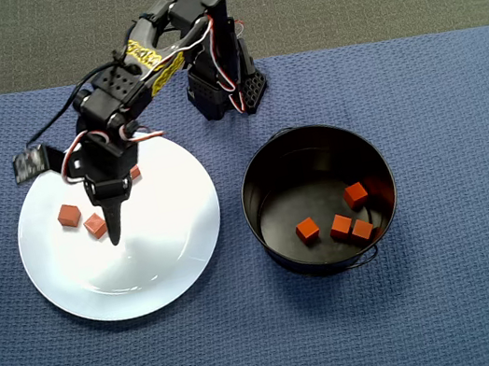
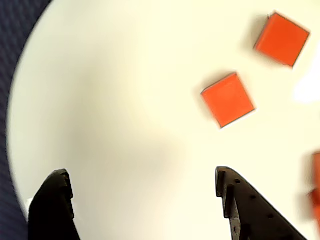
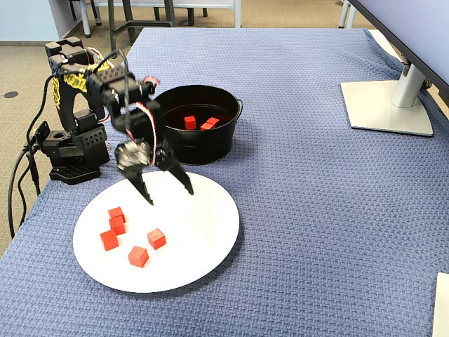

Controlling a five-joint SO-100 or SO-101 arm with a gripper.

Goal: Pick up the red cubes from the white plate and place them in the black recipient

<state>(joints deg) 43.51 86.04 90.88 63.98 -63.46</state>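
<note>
**Jaws spread over the plate, nothing gripped**

We see the gripper [image 3: 168, 195] hanging above the white plate [image 3: 203, 239], jaws spread wide and empty. In the wrist view both fingertips [image 2: 55, 200] sit at the bottom edge with bare plate between them.

Red cubes, relative to the plate:
- Fixed view: five cubes on the plate's left-front part. Two touch, one behind the other [image 3: 116, 213] [image 3: 118, 225]; one near the rim [image 3: 109, 240]; one toward the front [image 3: 138, 256]; one closer to the plate's centre [image 3: 156, 239].
- Overhead view: only two are clear on the plate, [image 1: 68, 215] and [image 1: 96, 225]; a third peeks out from under the arm [image 1: 136, 172]. We take it the arm hides the others.
- Wrist view: two full cubes ahead of the jaws, to the right in that view, [image 2: 228, 99] and [image 2: 281, 39]; more red at the right edge, cut off.

The black recipient [image 1: 258, 176] stands just beside the plate, not touching it, on the blue woven cloth [image 3: 316, 175] covering the table. Four cubes lie on its bottom: [image 1: 354, 194], [image 1: 307, 230], [image 1: 341, 226], [image 1: 362, 230]; the last two touch.

The arm's base [image 3: 74, 151] is behind the plate in the fixed view. A monitor stand [image 3: 386, 105] sits well apart from the plate, at the far right.
</note>
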